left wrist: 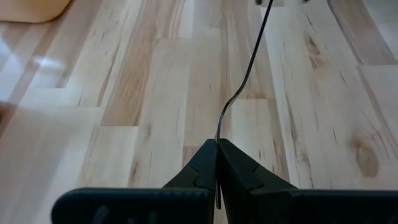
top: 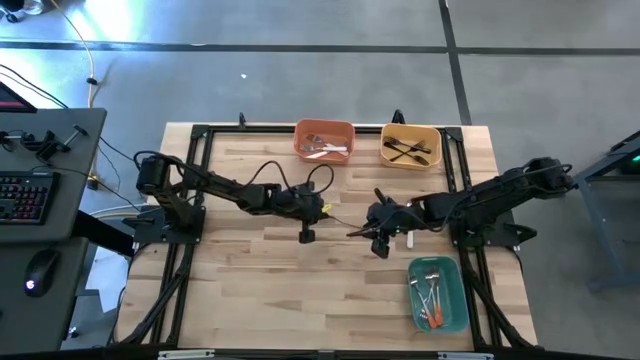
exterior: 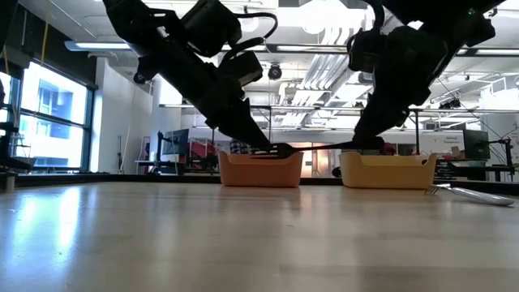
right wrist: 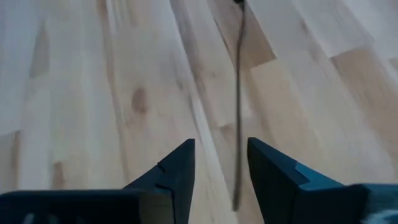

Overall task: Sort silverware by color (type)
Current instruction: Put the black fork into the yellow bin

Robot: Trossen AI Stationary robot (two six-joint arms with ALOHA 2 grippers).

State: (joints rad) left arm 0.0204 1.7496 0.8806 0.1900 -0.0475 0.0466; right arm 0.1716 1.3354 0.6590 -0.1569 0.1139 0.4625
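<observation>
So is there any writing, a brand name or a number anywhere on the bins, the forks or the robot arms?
None can be read.
Orange bin, yellow bin, teal bin: no lettering shows.
Keyboard: keys too small to read.
Room behind the table in the low view: signs too blurred.

Two dark arms descend above the wooden table (exterior: 162, 235), meeting over an orange bin (exterior: 259, 170) and a yellow bin (exterior: 386, 171); a fork (exterior: 474, 194) lies at right

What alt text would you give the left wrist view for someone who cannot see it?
The left gripper is shut on a thin black fork, seen edge-on, which runs from the fingertips out over the pale wooden table. A corner of the yellow bin shows at the frame's edge.
</observation>
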